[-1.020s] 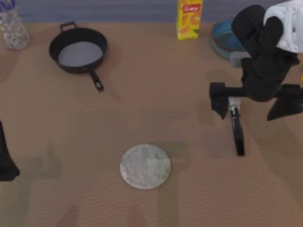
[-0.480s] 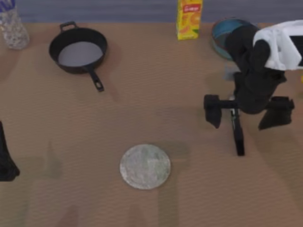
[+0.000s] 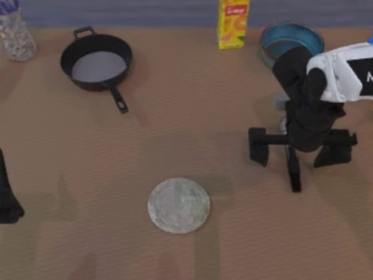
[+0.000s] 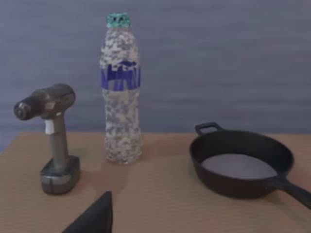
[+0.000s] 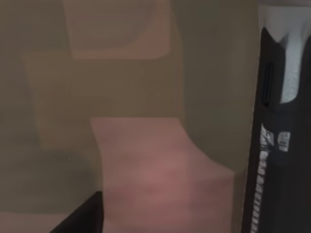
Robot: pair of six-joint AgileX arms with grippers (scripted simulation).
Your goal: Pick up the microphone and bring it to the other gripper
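Observation:
The microphone [image 3: 294, 172] lies on the table at the right, its black handle pointing toward the front edge; its head is mostly hidden under my right arm. My right gripper [image 3: 297, 151] is low over the handle's upper part and open, with one finger [image 3: 258, 146] to the left of the stick and the other to its right, neither touching it. In the right wrist view the microphone [image 5: 277, 160] runs along the picture's edge, with one fingertip [image 5: 82, 216] far from it. My left gripper [image 3: 7, 201] is parked at the table's left edge, open, one fingertip [image 4: 95, 218] showing.
A black frying pan [image 3: 96, 64] sits at the back left, with a water bottle [image 3: 14, 35] beside it. Along the back stand a juice carton [image 3: 233, 23] and a blue bowl [image 3: 291, 41]. A round grey disc [image 3: 178, 205] lies front centre. A drill [image 4: 51, 141] stands near the bottle.
My right arm has swung in and lowered, bringing the open fingers down on either side of the microphone. The microphone and the left arm have not moved.

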